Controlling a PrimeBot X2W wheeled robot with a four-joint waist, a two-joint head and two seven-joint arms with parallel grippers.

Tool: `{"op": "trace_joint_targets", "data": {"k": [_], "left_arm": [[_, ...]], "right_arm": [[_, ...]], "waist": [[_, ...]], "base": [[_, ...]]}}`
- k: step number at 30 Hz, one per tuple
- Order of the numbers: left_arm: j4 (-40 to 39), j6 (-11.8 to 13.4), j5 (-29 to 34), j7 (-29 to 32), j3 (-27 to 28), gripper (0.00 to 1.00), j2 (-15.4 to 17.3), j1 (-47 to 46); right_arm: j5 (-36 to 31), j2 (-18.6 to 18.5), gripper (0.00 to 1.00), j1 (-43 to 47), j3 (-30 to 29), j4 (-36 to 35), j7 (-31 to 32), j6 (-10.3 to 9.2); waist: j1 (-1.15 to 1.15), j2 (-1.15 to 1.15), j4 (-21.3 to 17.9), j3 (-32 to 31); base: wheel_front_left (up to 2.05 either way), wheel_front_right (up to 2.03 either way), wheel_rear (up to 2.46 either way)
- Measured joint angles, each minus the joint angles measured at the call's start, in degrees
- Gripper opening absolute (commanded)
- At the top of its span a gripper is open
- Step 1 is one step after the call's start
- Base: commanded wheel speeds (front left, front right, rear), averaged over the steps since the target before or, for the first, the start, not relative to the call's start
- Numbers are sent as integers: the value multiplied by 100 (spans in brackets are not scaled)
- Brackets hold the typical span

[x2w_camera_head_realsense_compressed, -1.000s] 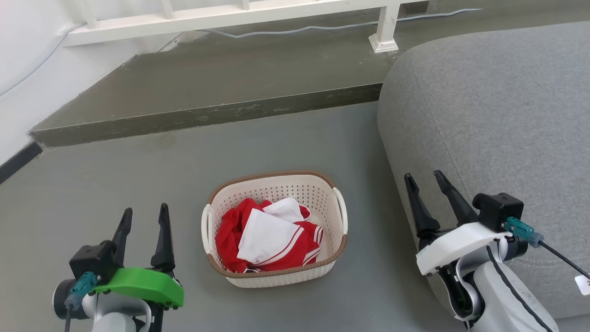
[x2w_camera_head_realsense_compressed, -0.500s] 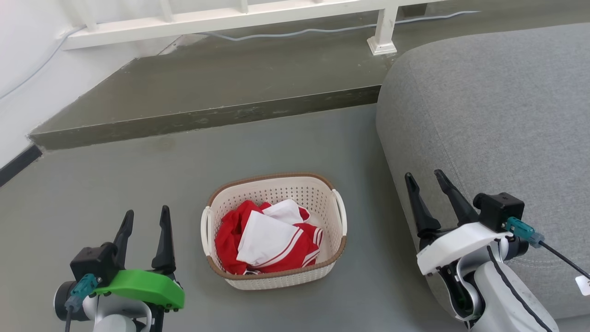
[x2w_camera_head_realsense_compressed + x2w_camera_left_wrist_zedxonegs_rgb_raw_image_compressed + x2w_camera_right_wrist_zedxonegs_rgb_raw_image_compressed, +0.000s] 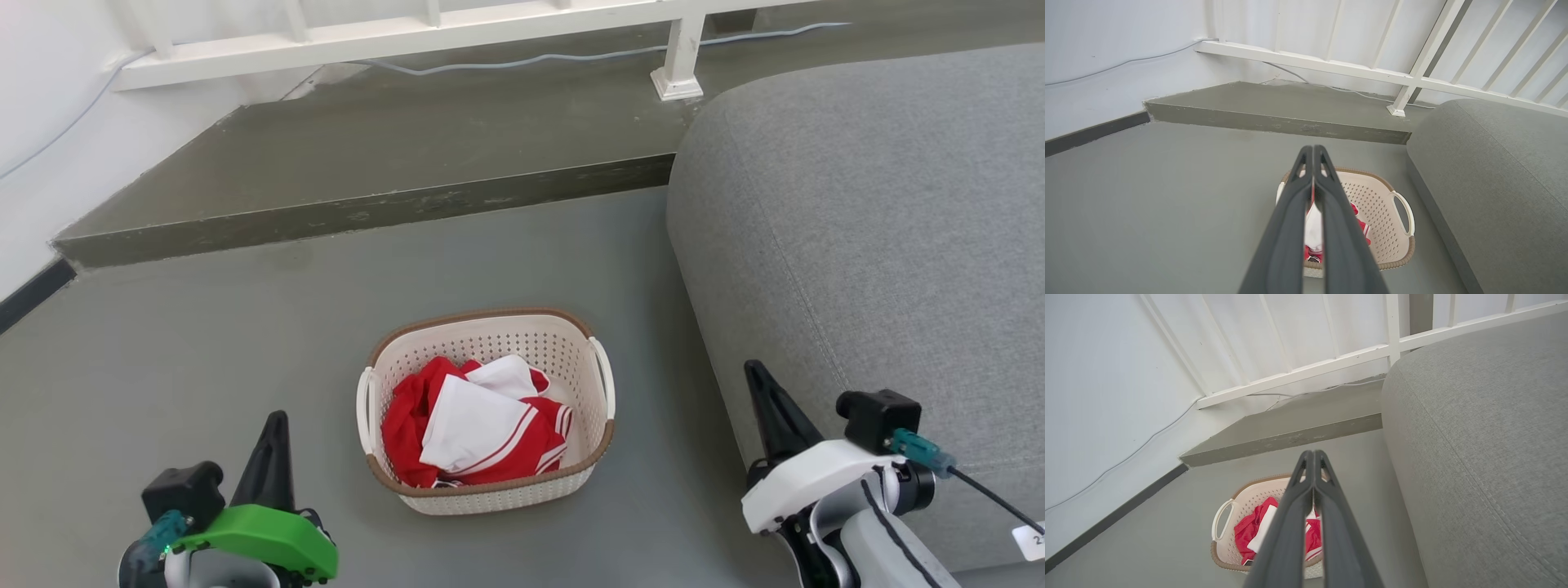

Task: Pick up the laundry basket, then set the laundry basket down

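- The cream laundry basket point(image 3: 498, 339) sits upright on the grey floor point(image 3: 204, 343), between the two arms and just beside the grey sofa point(image 3: 857, 245) on the robot's right.
- Crumpled red and white garments point(image 3: 473, 420) lie inside it, below the brown woven-look rim.
- The white side handles point(image 3: 363, 408) at both short ends are free, with nothing touching them.
- The left gripper point(image 3: 276, 418), under its green cover, hangs at the lower left of the head view, apart from the basket. In the left wrist view its two dark fingers point(image 3: 1312, 149) are pressed together along their length and hold nothing, their tip pointing over the basket point(image 3: 1372, 200).
- The right gripper point(image 3: 751, 369) rises in front of the sofa's edge, well apart from the basket. The right wrist view shows its jaws point(image 3: 1313, 453) likewise closed and empty, above the basket point(image 3: 1249, 494).
- Behind the basket a raised concrete step point(image 3: 392, 139) carries a white railing point(image 3: 408, 28), and a pale cable point(image 3: 531, 59) runs along its foot.
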Motion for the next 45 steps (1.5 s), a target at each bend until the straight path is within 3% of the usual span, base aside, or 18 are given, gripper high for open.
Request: {"op": "trace_joint_targets", "data": {"k": [45], "left_arm": [[-4, -152, -3222, 1009, 610, 0, -1, -32]], "right_arm": [[3287, 113, 0, 0, -1102, -245, 937, 175]], "waist": [[0, 0, 202, -96]], "base": [[0, 0, 0]]}}
